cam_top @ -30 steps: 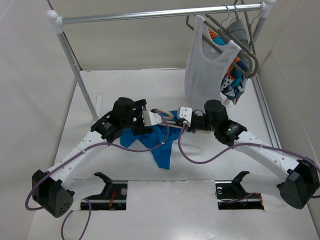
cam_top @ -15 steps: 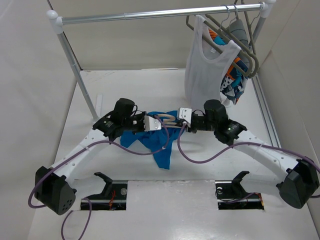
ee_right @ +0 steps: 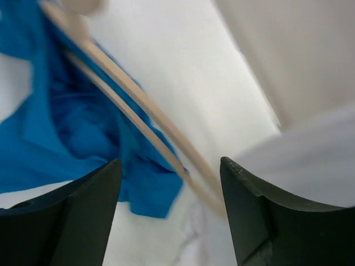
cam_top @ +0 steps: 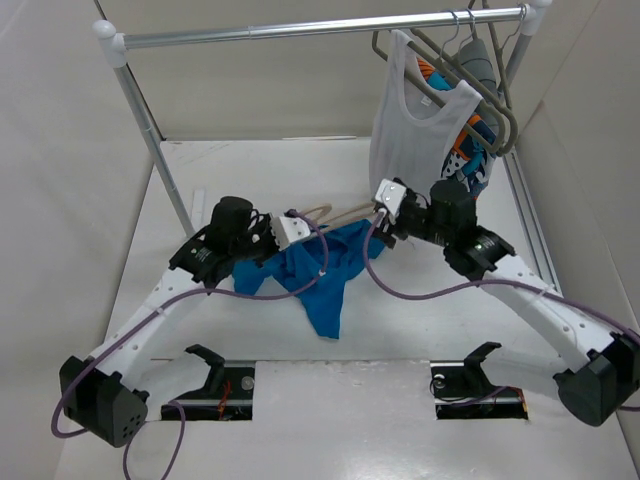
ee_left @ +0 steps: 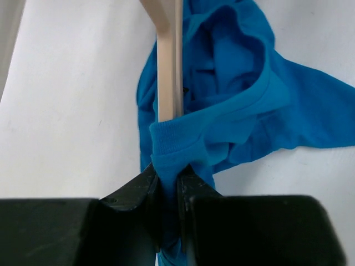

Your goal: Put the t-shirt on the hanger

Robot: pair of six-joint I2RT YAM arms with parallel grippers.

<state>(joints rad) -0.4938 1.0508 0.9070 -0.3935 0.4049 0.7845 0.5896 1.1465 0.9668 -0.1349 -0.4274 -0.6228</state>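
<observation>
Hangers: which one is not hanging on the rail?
The pale beige wooden hanger, threaded into the blue t-shirt; the grey hangers hang on the rail.

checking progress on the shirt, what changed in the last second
The right gripper pulled back toward the rail and to the right. It now stands open, off the hanger. The left gripper closed on the t-shirt collar. Its pinch on the collar is new, and the white vest on the rail has not moved.
</observation>
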